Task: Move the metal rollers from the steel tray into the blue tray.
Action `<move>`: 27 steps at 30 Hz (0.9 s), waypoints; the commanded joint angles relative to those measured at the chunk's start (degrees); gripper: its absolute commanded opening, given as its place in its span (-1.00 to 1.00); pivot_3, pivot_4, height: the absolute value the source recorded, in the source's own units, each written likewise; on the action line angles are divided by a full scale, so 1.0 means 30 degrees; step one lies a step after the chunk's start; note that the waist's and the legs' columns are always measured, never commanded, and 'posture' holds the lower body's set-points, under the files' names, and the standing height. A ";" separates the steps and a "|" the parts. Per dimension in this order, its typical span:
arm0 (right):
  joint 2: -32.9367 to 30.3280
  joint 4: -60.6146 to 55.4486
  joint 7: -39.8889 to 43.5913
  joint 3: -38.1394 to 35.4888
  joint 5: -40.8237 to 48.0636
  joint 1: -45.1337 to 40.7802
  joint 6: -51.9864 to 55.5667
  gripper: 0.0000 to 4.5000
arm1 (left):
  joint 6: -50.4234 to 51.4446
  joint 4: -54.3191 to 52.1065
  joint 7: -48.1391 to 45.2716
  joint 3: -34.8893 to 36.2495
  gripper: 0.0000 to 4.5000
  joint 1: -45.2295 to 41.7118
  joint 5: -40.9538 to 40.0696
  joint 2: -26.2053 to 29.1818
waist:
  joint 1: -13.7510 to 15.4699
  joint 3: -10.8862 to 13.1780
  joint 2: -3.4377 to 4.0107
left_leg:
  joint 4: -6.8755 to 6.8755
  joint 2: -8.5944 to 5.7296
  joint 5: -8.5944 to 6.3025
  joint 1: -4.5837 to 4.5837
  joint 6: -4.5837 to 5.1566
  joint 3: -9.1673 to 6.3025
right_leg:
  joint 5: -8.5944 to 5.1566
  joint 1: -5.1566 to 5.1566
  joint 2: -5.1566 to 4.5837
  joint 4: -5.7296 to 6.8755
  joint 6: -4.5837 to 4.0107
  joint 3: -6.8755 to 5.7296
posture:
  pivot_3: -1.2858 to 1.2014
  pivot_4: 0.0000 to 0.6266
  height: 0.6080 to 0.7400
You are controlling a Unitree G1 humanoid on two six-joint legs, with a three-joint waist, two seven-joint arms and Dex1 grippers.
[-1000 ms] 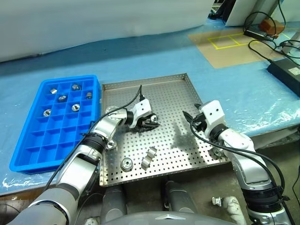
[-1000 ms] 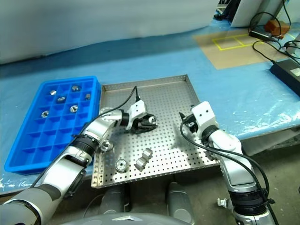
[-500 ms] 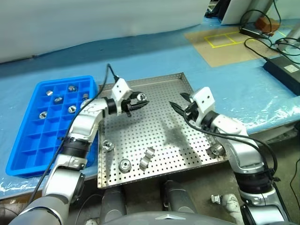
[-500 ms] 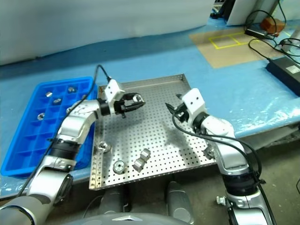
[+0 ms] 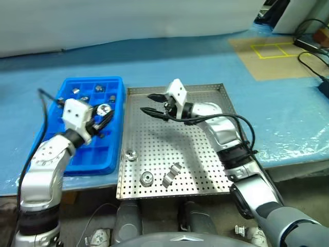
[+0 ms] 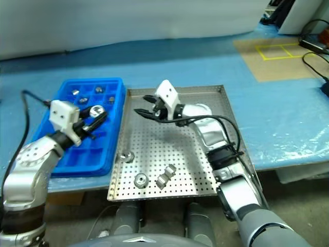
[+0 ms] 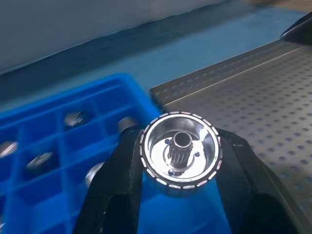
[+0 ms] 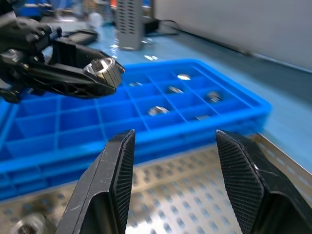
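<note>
Counting stock: several rollers (image 5: 75, 90) sit in the far cells of the blue tray (image 5: 77, 163); three or so lie near the front of the steel tray (image 5: 205, 170) — roughly half done, by my reckoning. Left gripper (image 5: 104, 114) hovers over the blue tray, clamped on one roller (image 7: 179, 152) — shiny, flanged, notched rim, hollow hub. Right gripper (image 5: 149, 104) hangs above the steel tray, fingers apart, empty. Steel tray: dull, perforated, low-rimmed. Blue tray: glossy plastic grid.

Blue-sheeted bench (image 5: 267, 110): blue tray (image 5: 77, 159) beside steel tray (image 5: 205, 170); cardboard (image 5: 277, 59) far rt.
</note>
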 commanded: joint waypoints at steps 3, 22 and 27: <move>0.1130 0.2023 0.1407 0.0384 -0.0052 -0.1353 -0.1927 0.21 | -0.0519 -0.1441 0.3324 0.2458 -0.23 0.2454 0.1371 -0.0878 | 0.0842 0.0000 -0.0001 | 0.0003 0.0028 0.0000 -0.0011 -0.0004 -0.0022 | -0.0007 0.0008 -0.0002 0.0000 -0.0007 -0.0034 | 0.42 -0.52 1.00; 0.0731 0.2093 0.1335 0.0030 -0.0797 -0.0906 -0.2644 0.21 | -0.2713 0.4124 0.5834 0.0355 -0.23 -0.0027 0.3386 -0.0823 | 0.2598 -0.0004 -0.0013 | 0.0018 0.0091 0.0072 -0.0022 -0.0126 -0.0053 | 0.0043 -0.0018 0.0027 0.0036 0.0086 -0.0049 | 0.35 -0.52 1.00; 0.0525 0.1600 0.0859 0.0088 -0.0891 -0.0577 -0.2437 0.21 | -0.2704 0.4826 0.5782 -0.0148 -0.23 -0.0390 0.3450 -0.0640 | 0.2497 -0.0004 -0.0013 | 0.0023 0.0088 0.0096 -0.0020 -0.0167 -0.0053 | 0.0043 -0.0037 0.0026 0.0090 0.0087 -0.0041 | 0.34 -0.52 1.00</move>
